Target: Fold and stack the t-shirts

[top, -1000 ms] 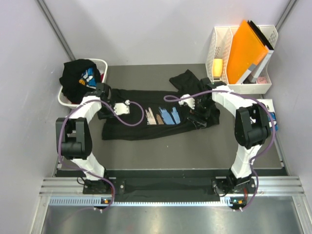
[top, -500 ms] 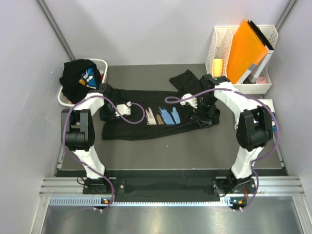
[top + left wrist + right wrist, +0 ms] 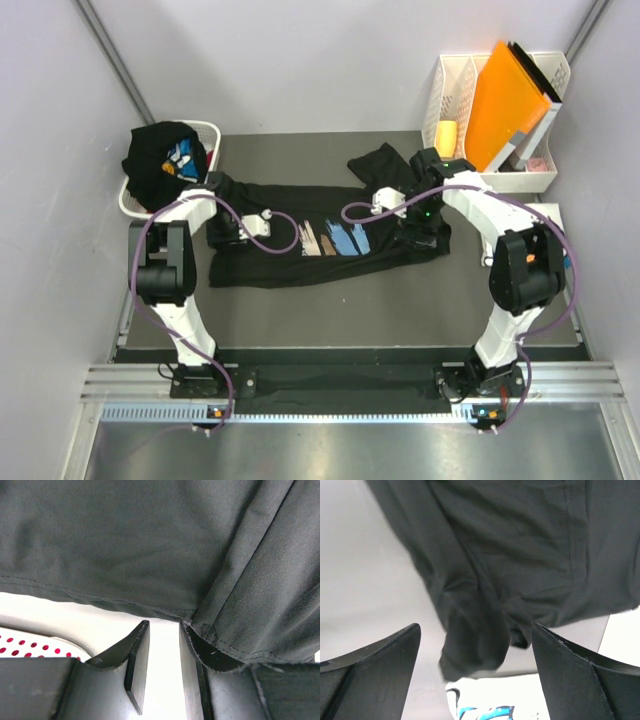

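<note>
A black t-shirt (image 3: 300, 245) with a blue, white and tan brush-stroke print lies spread across the table. My left gripper (image 3: 224, 229) is low at its left end. In the left wrist view the left gripper (image 3: 163, 622) has its jaws a narrow gap apart, the shirt's hem (image 3: 100, 597) just past the tips and nothing between them. My right gripper (image 3: 418, 225) hangs over the shirt's right end, and in its own view the right gripper (image 3: 476, 626) is wide open above a bunched sleeve (image 3: 470, 650). A white t-shirt (image 3: 485, 712) with blue print shows beyond.
A white laundry basket (image 3: 212, 130) at the back left holds another black tee (image 3: 160, 160). A white file rack (image 3: 455, 95) with an orange folder (image 3: 505, 100) stands at the back right. The folded white tee (image 3: 553, 222) lies at the right edge, behind the right arm.
My left gripper has come down a little at the shirt's left end. My right gripper has shifted slightly back and right over the right sleeve, and its jaws have narrowed a little.
</note>
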Available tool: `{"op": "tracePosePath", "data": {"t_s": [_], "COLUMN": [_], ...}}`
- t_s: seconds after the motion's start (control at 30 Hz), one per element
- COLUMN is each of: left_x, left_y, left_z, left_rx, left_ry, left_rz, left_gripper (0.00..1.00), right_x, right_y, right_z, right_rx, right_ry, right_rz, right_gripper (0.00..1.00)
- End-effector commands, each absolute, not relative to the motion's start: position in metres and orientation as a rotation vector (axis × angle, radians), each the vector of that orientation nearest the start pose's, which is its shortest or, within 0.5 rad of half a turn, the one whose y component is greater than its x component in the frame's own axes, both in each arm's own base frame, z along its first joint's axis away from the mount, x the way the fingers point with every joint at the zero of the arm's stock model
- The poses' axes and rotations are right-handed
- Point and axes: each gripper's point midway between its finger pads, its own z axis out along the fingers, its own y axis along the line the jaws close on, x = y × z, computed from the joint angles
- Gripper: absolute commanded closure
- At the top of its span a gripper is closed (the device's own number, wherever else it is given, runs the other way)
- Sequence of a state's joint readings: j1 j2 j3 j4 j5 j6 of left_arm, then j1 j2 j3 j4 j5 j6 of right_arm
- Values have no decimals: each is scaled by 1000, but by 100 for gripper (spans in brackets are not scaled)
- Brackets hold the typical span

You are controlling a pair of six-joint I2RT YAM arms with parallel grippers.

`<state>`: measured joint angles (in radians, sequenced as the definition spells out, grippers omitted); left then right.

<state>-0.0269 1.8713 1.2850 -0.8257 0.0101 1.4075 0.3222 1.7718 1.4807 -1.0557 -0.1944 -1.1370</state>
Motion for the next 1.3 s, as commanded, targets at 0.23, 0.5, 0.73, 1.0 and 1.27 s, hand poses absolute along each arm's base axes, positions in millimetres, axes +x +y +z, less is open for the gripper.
{"op": "tracePosePath", "data": {"t_s": [0.23,0.5,0.73,1.0,1.27], "left_x": [367,369,373,380,388], "left_y": [24,26,28,28,28], "left_z": [38,37,35,35,36], "left_rx": [1968,1966,1970,1986,1993], "left_ry": [2266,2270,2274,2265,2252], "left_rz": [121,133,141,141,146], "left_gripper": [65,65,65,65,65], "right_x": [378,370,350,302,258], "right_y": [116,110,105,94,90], "right_z": [83,84,96,101,85], "right_rx": [-1980,-2027,-2103,-2246,-2345], "right_ry": [2056,2064,2071,2126,2172], "right_rz": [79,80,140,313,464], "right_gripper": [22,61,72,86,100]}}
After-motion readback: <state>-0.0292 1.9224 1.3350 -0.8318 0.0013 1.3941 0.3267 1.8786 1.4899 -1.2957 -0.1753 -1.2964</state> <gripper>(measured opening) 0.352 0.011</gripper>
